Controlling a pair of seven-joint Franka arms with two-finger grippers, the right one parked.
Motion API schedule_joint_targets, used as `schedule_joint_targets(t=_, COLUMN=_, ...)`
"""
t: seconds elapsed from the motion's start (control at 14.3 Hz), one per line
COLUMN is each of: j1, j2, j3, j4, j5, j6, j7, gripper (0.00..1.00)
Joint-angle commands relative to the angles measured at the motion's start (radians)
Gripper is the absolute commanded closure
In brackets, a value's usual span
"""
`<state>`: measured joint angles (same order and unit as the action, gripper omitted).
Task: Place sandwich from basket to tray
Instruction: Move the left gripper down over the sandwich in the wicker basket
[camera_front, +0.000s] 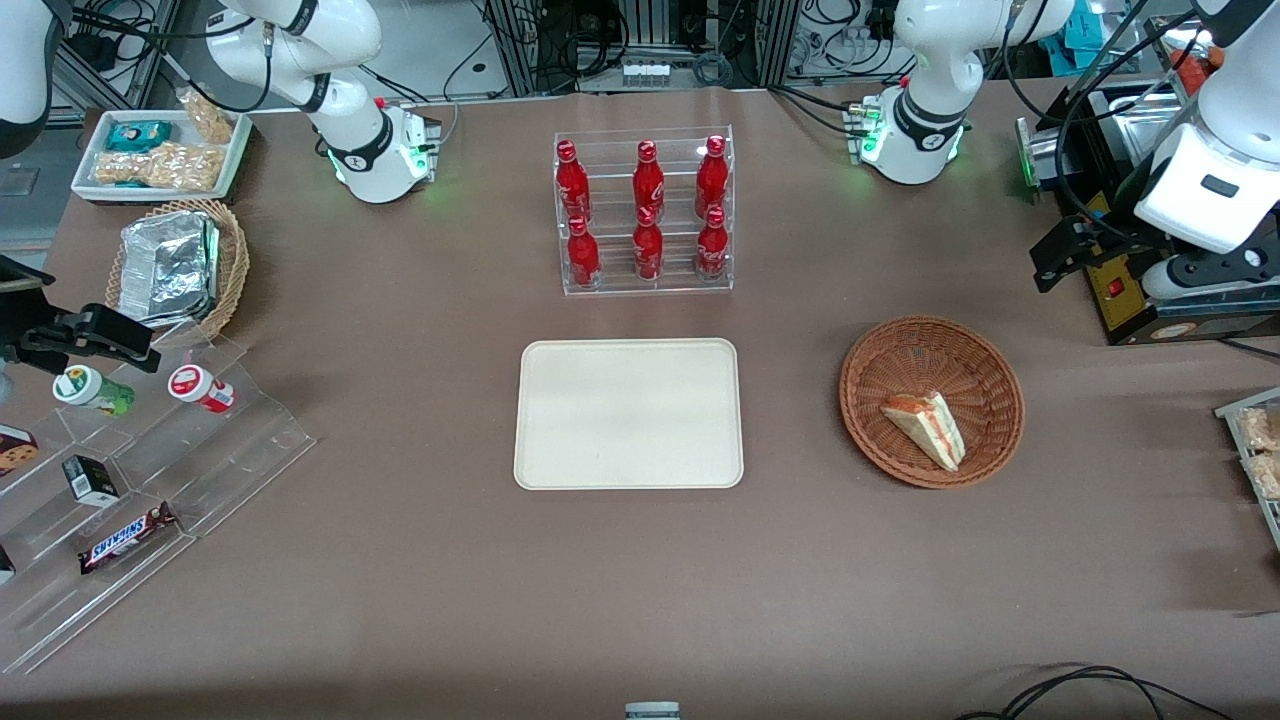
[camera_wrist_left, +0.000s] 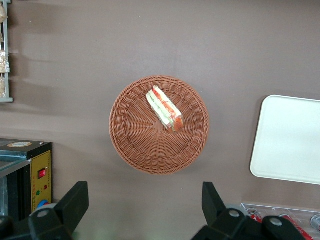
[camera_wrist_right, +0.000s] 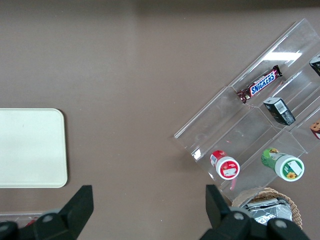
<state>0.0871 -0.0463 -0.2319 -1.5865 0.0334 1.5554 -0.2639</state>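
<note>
The sandwich (camera_front: 927, 428) (camera_wrist_left: 164, 108), a white-bread wedge with orange-red and green filling, lies in the round reddish-brown basket (camera_front: 890, 380) (camera_wrist_left: 135, 145), toward the rim nearer the front camera. The basket stands toward the working arm's end of the table. The cream tray (camera_front: 628, 412) (camera_wrist_left: 287, 140) lies flat beside it at the table's middle, with nothing on it. My left gripper (camera_front: 1052, 262) (camera_wrist_left: 145, 202) hangs open high above the table, farther from the front camera than the basket and apart from it. Nothing is between its fingers (camera_wrist_left: 75, 200).
A clear rack of red bottles (camera_front: 645, 215) stands farther from the front camera than the tray. A black and yellow box (camera_front: 1130, 290) (camera_wrist_left: 30, 175) sits close to my gripper. A stepped acrylic shelf (camera_front: 230, 420), a foil-packet basket (camera_front: 180, 265) and a snack tray (camera_front: 160, 150) lie toward the parked arm's end.
</note>
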Motion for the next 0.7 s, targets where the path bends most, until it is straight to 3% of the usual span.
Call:
schedule_joint_targets(t=0.0, j1=-0.004, j2=0.008, j3=-0.001, j4=0.022, j5=-0.001, j6=-0.018, j7=-0.020, gripper=0.00)
schedule_joint_targets(t=0.35, j1=-0.003, j2=0.054, j3=-0.001, j4=0.016, j5=0.008, j6=-0.014, j7=-0.044, gripper=0.00)
schedule_joint_targets(t=0.63, j1=-0.003, j2=0.184, j3=-0.001, j4=0.005, j5=0.000, j6=0.022, j7=-0.242, gripper=0.00)
